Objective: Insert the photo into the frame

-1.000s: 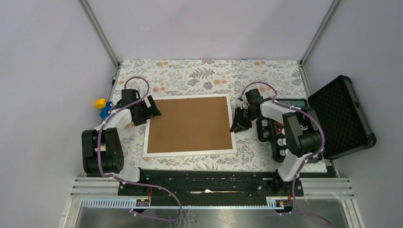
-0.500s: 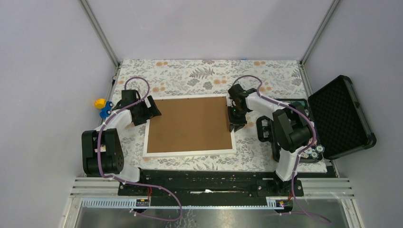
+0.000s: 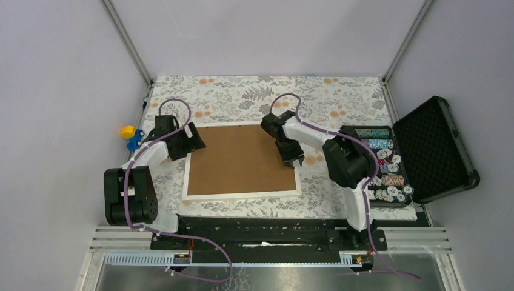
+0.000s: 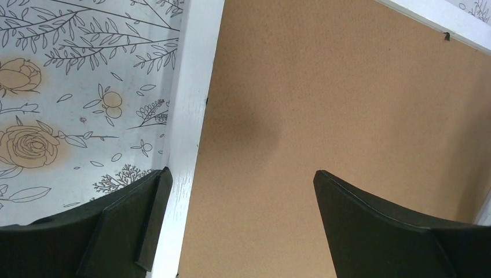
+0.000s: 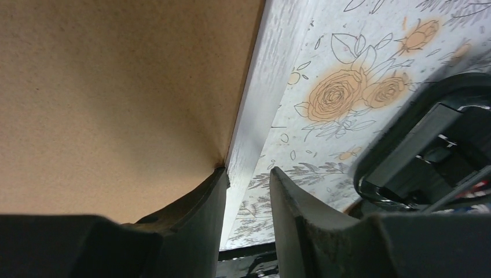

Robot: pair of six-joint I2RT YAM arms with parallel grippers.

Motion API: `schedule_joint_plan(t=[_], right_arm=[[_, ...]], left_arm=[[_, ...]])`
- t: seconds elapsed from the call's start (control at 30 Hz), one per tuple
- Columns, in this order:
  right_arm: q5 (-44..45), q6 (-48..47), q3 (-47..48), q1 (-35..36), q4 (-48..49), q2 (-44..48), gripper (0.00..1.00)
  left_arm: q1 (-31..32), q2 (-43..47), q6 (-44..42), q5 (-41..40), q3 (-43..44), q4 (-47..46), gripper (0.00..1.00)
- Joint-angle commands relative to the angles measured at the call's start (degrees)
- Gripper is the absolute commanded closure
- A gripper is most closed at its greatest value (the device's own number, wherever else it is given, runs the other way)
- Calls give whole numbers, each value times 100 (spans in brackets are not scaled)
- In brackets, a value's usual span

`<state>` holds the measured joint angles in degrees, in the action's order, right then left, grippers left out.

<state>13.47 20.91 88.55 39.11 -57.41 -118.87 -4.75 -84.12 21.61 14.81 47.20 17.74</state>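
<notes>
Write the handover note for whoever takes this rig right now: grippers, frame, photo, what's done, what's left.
Left gripper: open, straddling the left rail of the frame near its far corner, holding nothing.
Right gripper: fingers close together astride the right rail; whether it grips cannot be told.
The frame lies flat on the table, with the brown backing board filling it.
Photo: not in view, possibly under the board.
Done: the board appears seated.
Left: confirm the photo is inside, then secure the backing.
</notes>
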Motion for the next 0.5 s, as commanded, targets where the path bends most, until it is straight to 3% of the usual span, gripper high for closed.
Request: schedule_joint_plan(t=[0.0,0.47], right_arm=[[322,135,-77,260,691,-958,57],[318,-392,1024,670,2,-2320,58]], left_arm=[[381,145,493,1599,-123,229,1],[335,164,487,1555,-93,245,1]])
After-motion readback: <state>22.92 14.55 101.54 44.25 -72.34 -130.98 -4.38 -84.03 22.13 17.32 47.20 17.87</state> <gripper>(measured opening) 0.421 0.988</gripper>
